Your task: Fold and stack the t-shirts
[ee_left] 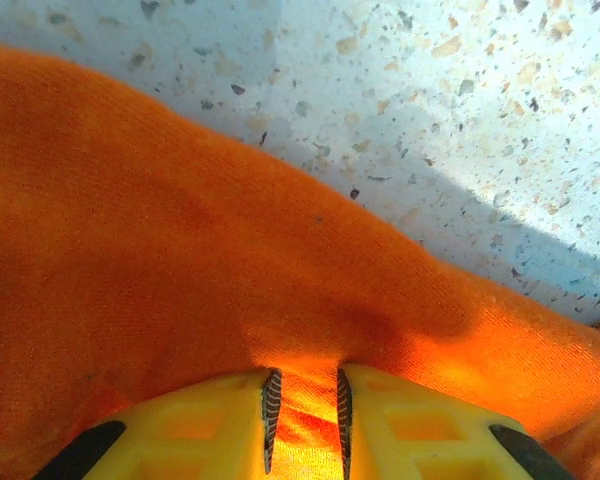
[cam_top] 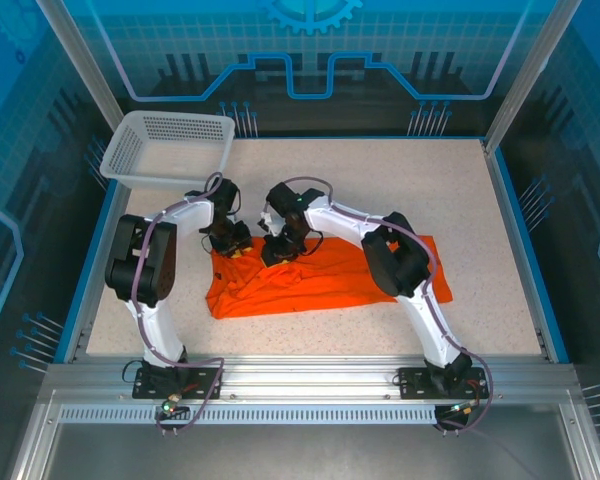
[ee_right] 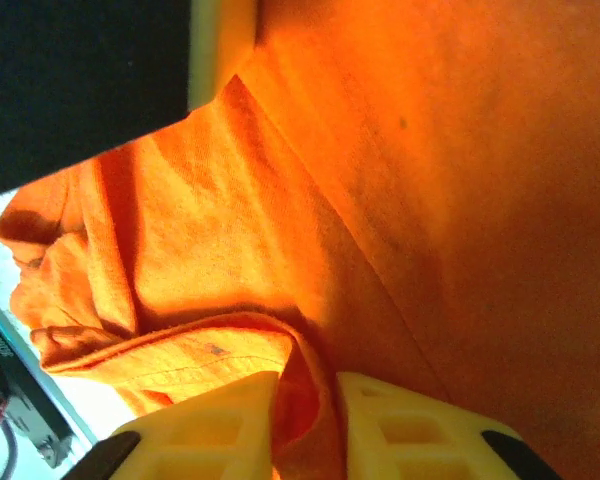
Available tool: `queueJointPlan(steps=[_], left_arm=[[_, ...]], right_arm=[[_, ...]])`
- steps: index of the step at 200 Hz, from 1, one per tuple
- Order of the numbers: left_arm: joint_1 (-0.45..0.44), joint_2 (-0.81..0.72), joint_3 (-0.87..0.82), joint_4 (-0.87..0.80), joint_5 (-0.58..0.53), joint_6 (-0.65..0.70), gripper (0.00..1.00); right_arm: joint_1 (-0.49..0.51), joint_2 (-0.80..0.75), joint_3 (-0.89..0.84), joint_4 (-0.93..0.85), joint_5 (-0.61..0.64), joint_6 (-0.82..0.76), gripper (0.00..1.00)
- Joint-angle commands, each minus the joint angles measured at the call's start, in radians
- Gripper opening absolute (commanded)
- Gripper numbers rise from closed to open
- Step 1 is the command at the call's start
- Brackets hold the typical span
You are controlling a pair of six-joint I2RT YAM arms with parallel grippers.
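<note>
Crumpled on the table just on the near side of the basket, the orange t-shirt is pinched along its basket-side edge by the left gripper and the right gripper, likely to lift it flat.

A plain bright orange t-shirt lies rumpled on the speckled table, stretched left to right toward the near side, its left part bunched into soft folds, possibly doubled over.
</note>
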Motion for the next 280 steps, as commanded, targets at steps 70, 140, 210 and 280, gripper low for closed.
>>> queueJointPlan(steps=[70, 140, 210, 280], left_arm=[[0.012, 0.036, 0.012, -0.077, -0.083, -0.010, 0.27], [0.013, 0.047, 0.024, -0.076, -0.084, -0.017, 0.27], [0.014, 0.058, 0.057, -0.083, -0.083, 0.005, 0.29], [0.015, 0.019, 0.078, -0.095, -0.078, 0.031, 0.37]], right_arm=[[0.043, -0.172, -0.127, 0.016, 0.067, -0.123, 0.20], [0.080, -0.207, -0.257, -0.010, 0.140, -0.247, 0.21], [0.058, -0.387, -0.514, 0.098, 0.240, -0.227, 0.43], [-0.025, -0.512, -0.555, 0.186, 0.118, -0.047, 0.46]])
